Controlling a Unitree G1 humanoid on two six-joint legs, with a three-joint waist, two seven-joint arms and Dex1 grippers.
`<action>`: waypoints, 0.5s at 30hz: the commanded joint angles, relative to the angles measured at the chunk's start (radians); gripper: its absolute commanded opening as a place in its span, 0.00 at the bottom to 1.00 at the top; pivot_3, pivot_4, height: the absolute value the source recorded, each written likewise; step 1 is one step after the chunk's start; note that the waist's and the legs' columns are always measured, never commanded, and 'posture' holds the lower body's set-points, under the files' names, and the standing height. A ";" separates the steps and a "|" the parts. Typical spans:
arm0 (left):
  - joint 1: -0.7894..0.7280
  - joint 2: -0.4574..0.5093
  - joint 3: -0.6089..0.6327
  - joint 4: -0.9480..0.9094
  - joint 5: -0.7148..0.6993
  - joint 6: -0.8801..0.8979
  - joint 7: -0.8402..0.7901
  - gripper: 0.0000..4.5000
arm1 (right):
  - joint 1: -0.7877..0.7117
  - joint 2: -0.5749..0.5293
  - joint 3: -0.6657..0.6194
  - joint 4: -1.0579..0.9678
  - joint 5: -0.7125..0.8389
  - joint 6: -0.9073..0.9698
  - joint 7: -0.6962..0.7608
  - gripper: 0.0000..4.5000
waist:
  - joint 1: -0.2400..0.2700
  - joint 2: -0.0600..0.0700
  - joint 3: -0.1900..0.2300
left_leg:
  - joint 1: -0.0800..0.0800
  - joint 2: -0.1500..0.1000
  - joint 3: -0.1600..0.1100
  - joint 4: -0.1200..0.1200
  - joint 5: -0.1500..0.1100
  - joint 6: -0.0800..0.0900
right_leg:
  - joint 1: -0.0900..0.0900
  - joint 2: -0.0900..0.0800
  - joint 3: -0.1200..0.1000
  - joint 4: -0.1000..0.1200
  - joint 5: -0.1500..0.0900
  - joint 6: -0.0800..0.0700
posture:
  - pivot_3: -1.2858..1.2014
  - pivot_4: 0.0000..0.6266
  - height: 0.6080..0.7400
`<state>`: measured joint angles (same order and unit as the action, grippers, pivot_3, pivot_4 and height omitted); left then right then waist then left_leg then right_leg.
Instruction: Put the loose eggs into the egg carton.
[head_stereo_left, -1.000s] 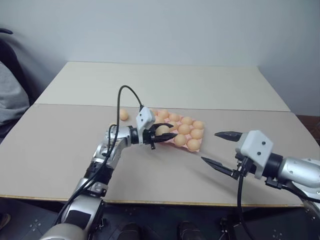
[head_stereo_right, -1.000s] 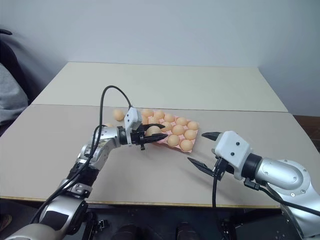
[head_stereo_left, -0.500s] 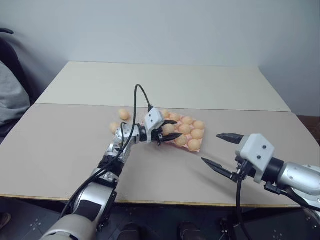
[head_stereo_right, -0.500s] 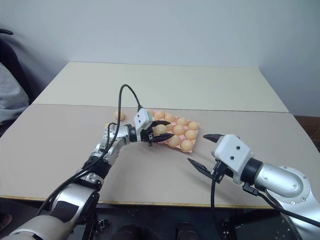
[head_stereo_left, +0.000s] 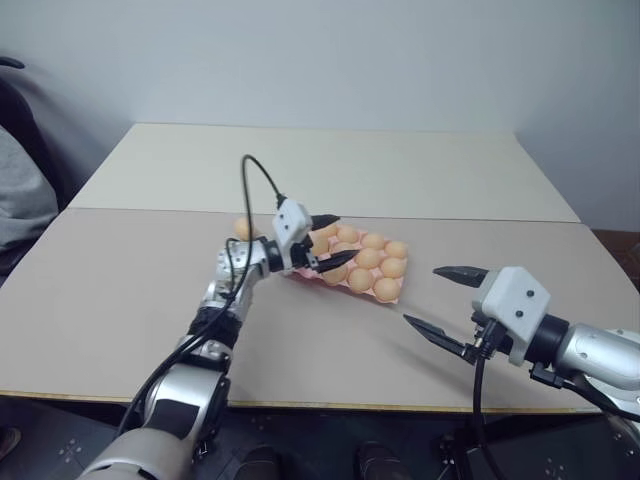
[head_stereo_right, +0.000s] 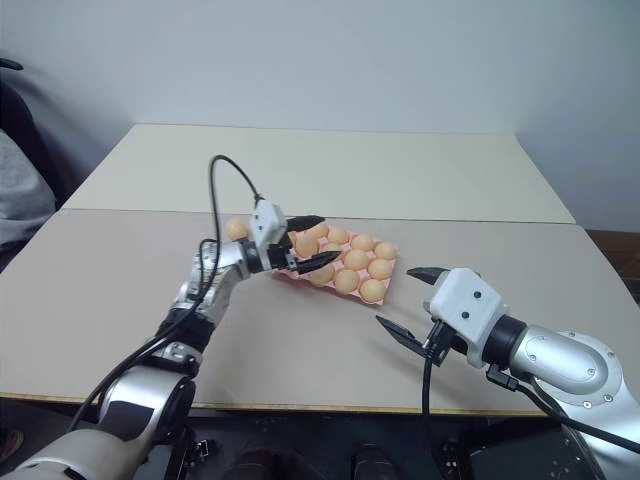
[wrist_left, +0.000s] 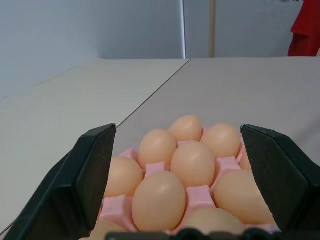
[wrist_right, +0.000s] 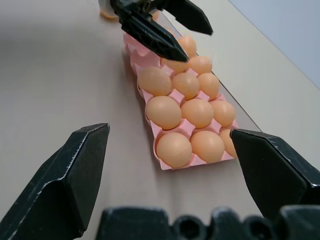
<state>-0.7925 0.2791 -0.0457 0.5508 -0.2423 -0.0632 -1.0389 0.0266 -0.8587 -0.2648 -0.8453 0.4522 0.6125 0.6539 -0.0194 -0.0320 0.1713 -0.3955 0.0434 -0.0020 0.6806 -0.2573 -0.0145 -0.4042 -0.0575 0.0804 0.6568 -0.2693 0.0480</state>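
Note:
The pink egg carton lies mid-table with several tan-orange eggs seated in its cups. My left gripper hovers level over the carton's left end, open and empty; the left wrist view looks between its fingers at the filled cups. Two loose eggs rest on the table just left of the carton, behind my left wrist. My right gripper hangs open and empty to the right of the carton, nearer the front edge, facing the carton.
A seam crosses the beige table just behind the carton. The table's front edge runs below my right gripper. Grey cloth sits beyond the table's left side. A black cable loops above my left wrist.
My left gripper was shut on an egg; it carried it over the carton, opened and left it in a cup, then drew slightly back left. My right gripper stayed still.

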 joint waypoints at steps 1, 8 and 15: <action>0.066 0.090 0.050 -0.255 -0.091 0.173 -0.012 0.96 | -0.008 -0.011 -0.034 -0.006 0.001 -0.018 0.012 1.00 | 0.000 0.000 0.000 | 0.000 0.000 0.000 0.000 0.000 0.000 | 0.000 0.000 0.000 0.000 0.000 0.000 | 0.52 0.24 1.00; 0.309 0.342 0.157 -0.575 -0.115 0.330 0.026 0.96 | -0.042 -0.014 0.005 0.031 0.019 -0.049 0.079 1.00 | 0.002 0.000 0.000 | 0.001 0.001 0.000 0.000 0.000 0.000 | 0.000 0.000 0.000 0.000 0.000 0.000 | 0.52 0.24 1.00; 0.597 0.490 0.357 -0.748 -0.147 0.413 0.091 0.96 | -0.113 -0.023 0.048 0.090 0.055 -0.083 0.185 1.00 | 0.004 0.000 0.000 | 0.001 0.002 0.001 -0.001 0.000 0.000 | 0.000 0.000 -0.001 -0.001 0.000 0.000 | 0.52 0.24 1.00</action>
<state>-0.2090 0.7525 0.2632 -0.1412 -0.3776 0.3384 -0.9777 -0.0706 -0.8648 -0.2082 -0.7500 0.4917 0.5665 0.8108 -0.0150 -0.0317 0.1712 -0.3943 0.0457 -0.0013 0.6801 -0.2573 -0.0146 -0.4038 -0.0577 0.0794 0.6560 -0.2694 0.0478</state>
